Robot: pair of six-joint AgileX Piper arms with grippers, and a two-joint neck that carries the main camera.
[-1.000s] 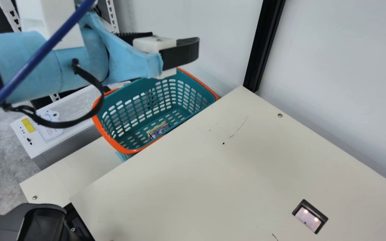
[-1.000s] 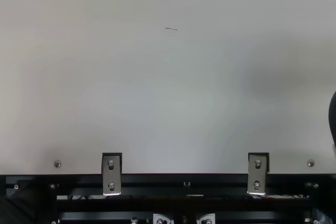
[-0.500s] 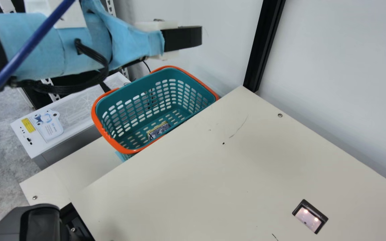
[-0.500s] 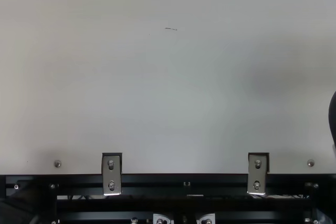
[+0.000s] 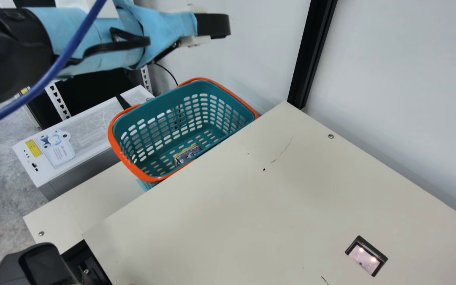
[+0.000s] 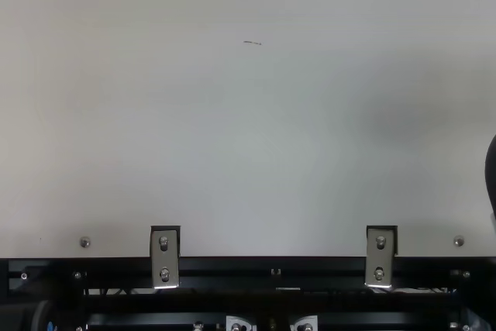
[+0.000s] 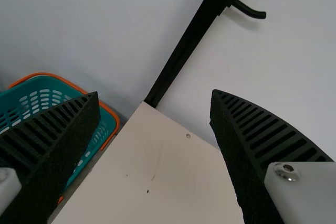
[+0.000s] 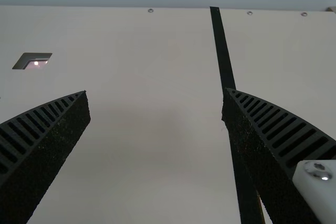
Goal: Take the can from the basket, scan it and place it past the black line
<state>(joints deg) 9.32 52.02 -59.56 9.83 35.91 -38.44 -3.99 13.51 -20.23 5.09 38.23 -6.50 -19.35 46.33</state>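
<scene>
In the main view my left gripper (image 5: 214,25) is raised above and beyond the basket (image 5: 156,107), near the wall. In the left wrist view the same gripper (image 7: 155,95) is open with nothing between its fingers; part of the basket (image 7: 107,129) lies behind one finger. A dark printed can with a yellowish edge (image 5: 188,153) lies on the basket's floor. My right gripper (image 8: 156,93) stands open and empty above the table in the right wrist view, one finger overlapping the black line (image 8: 223,56). The scanner window (image 5: 365,256) is set in the table.
The basket stands low beside the table edge (image 5: 133,209). A white box (image 5: 89,138) is left of it. A black post (image 5: 311,55) rises at the table's far corner. A blue cable (image 5: 50,75) crosses in front of the left arm.
My left arm has risen in the main view, its gripper moving up and away from the basket's rim. The can has kept its place in the basket.
</scene>
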